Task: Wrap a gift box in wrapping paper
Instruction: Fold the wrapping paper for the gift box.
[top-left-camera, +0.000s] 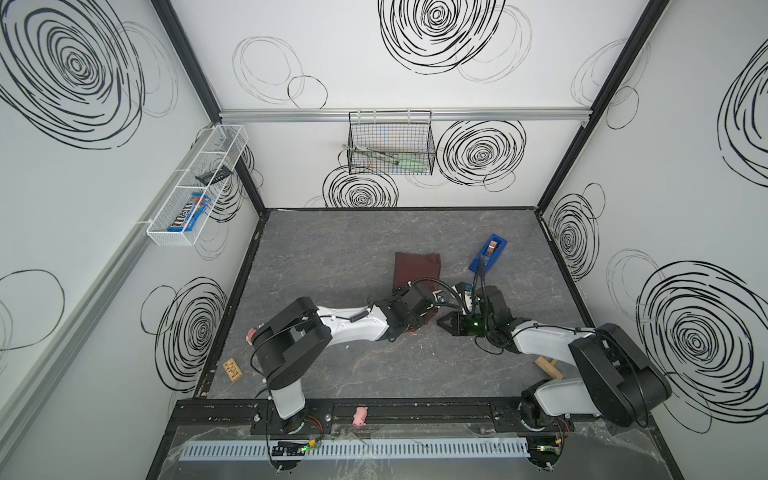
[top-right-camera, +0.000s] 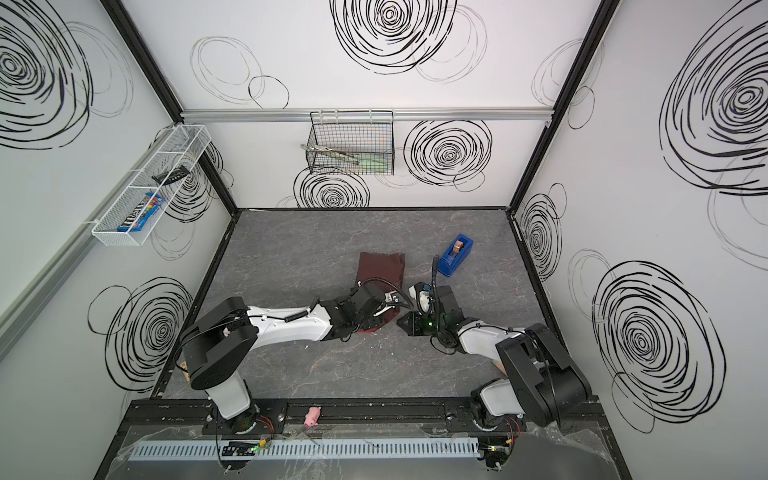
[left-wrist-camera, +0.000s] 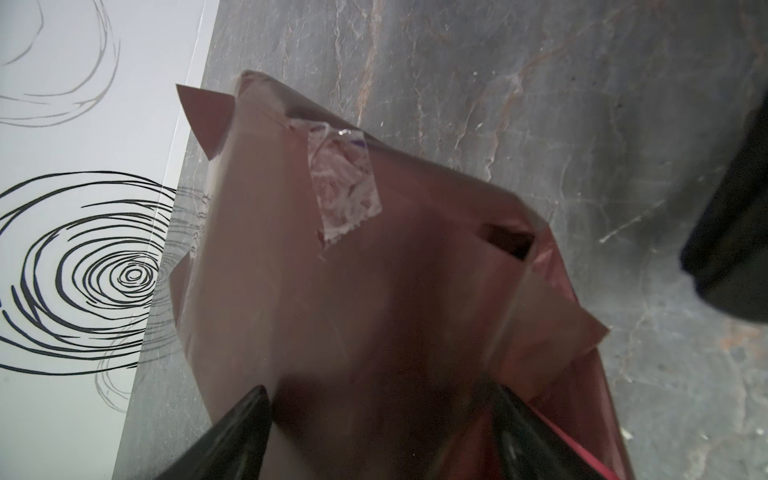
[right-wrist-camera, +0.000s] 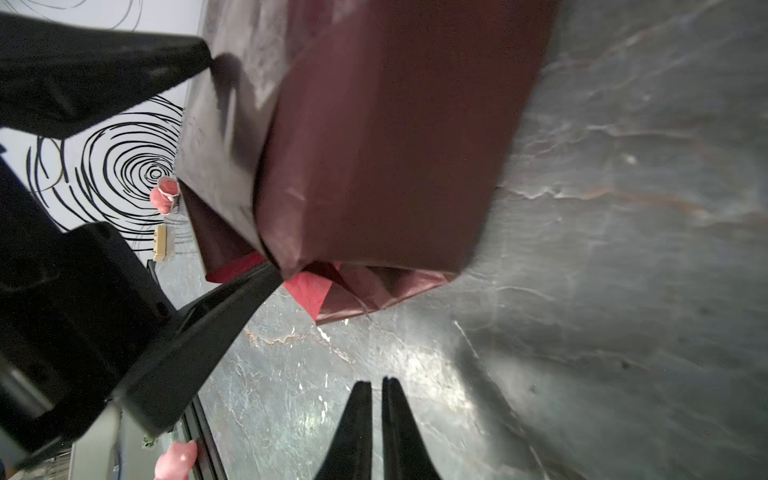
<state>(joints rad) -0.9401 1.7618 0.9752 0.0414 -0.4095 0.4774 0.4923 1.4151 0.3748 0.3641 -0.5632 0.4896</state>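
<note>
Grey marbled tabletop (top-left-camera: 332, 249) is occupied near its centre by the wrapping paper (left-wrist-camera: 374, 299), which is folded around the gift box; the box itself is hidden. One seam is secured by a clear tape patch (left-wrist-camera: 345, 191). The parcel is clamped across opposite sides by the left gripper (left-wrist-camera: 378, 390), jaws spread wide. The right gripper (right-wrist-camera: 376, 384) is held nearby, jaws nearly pressed together, empty. The paper is judged thin, light and easily torn; loose flaps should be taken at creased edges.

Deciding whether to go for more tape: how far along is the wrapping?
Done: the paper is folded around the box, which is hidden under it, and tape holds one seam. In hand: the left gripper clamps the paper across its sides; the right gripper is shut and empty. Left: the loose end flaps need folding and taping.
</note>
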